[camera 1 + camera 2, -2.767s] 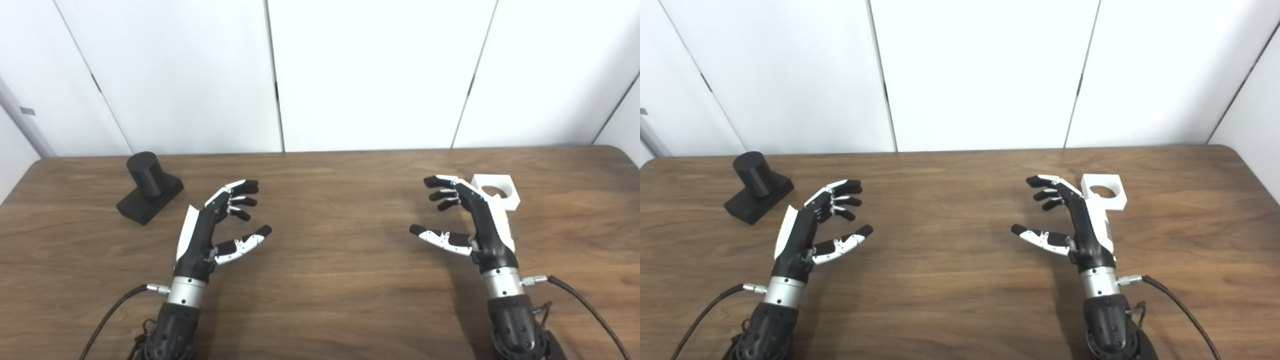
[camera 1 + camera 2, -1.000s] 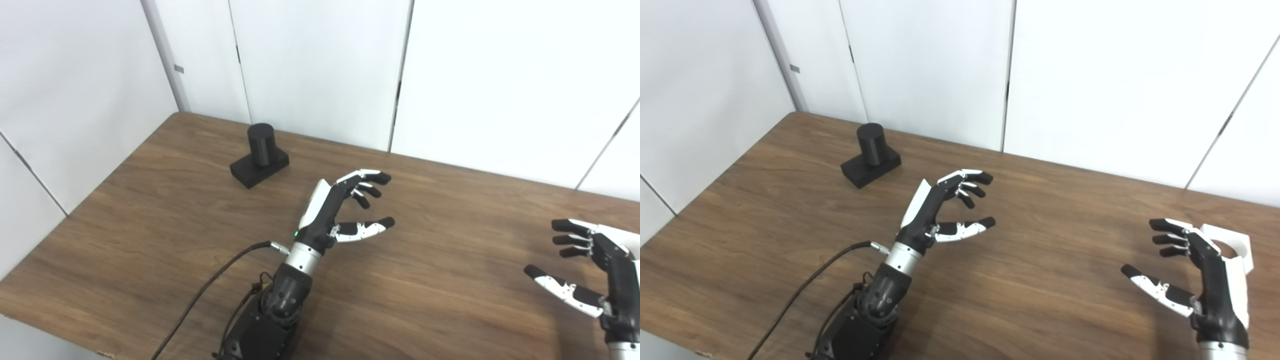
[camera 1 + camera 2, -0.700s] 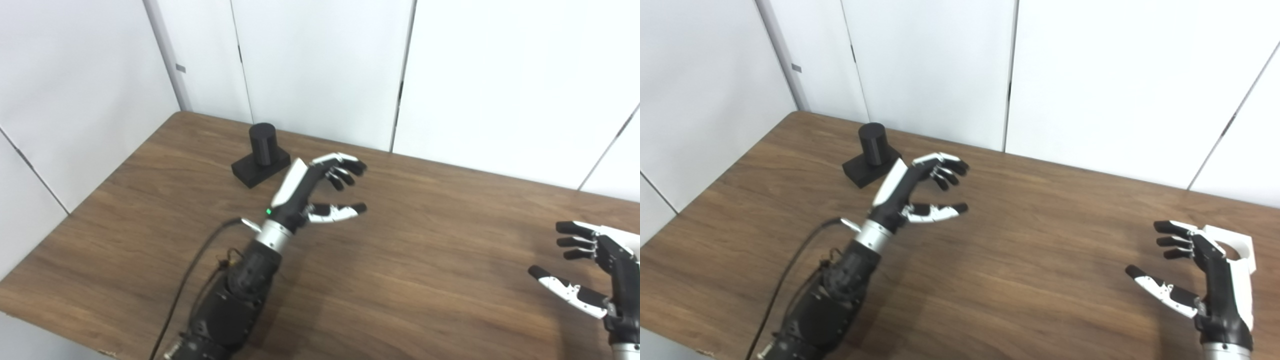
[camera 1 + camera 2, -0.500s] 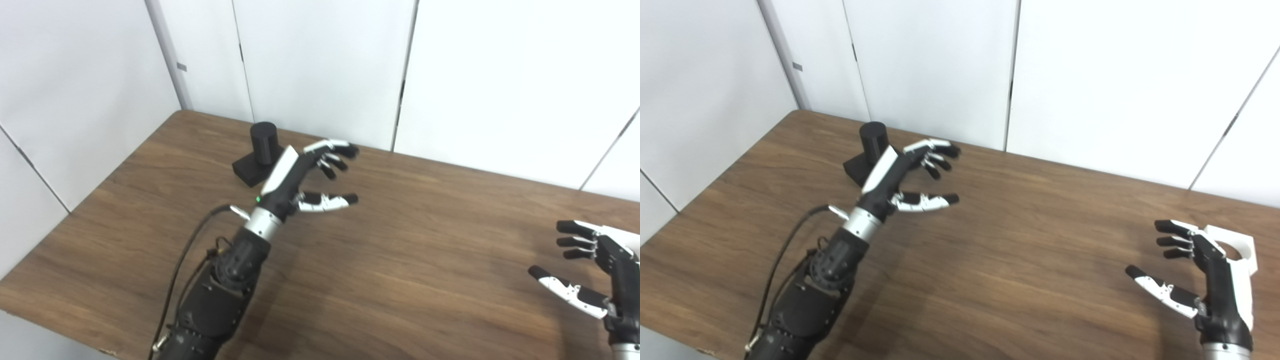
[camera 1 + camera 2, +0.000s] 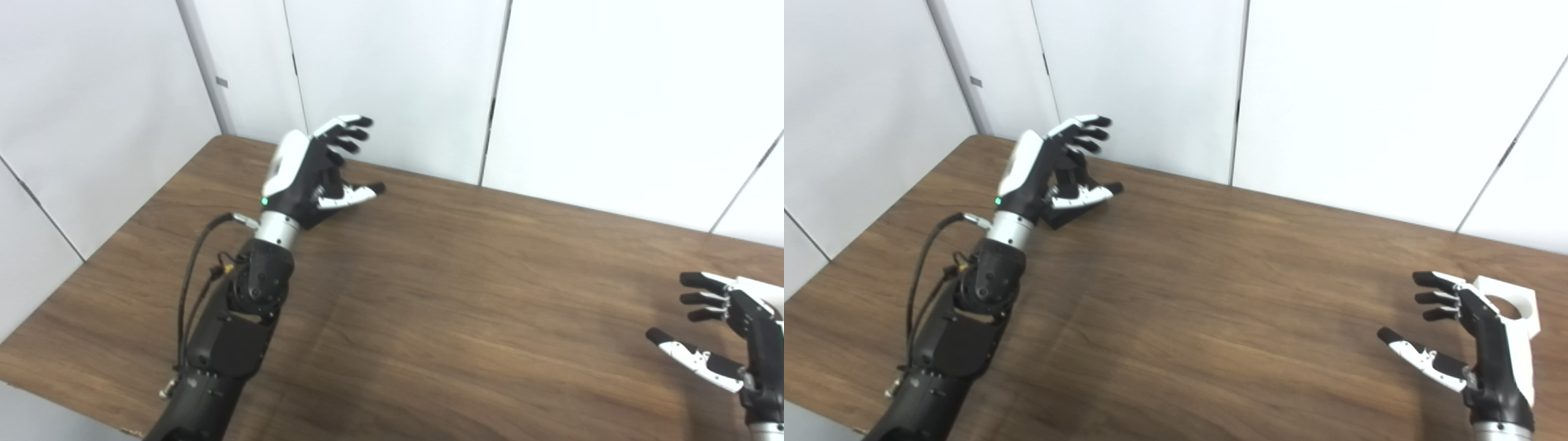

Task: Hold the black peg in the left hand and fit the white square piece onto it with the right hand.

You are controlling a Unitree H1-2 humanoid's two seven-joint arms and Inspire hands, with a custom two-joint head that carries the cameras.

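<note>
The black peg (image 5: pixel 1070 174) stands on its block at the table's far left corner, mostly hidden by my left hand (image 5: pixel 1044 168). That hand is raised right at the peg, open, fingers spread above it and thumb low in front; no grasp shows. The white square piece (image 5: pixel 1516 303) with its round hole lies on the table at the right edge. My right hand (image 5: pixel 1464 343) hovers just in front of it, open, touching nothing.
The brown wooden table (image 5: pixel 1213 275) fills the view, with its left edge and front left corner close to my left arm. White wall panels stand right behind the peg. A black cable (image 5: pixel 922 263) loops off my left forearm.
The camera has swung left since the oldest frames. Over the last second my left hand has risen and gone back and left, until it covers the peg. The right hand has barely moved.
</note>
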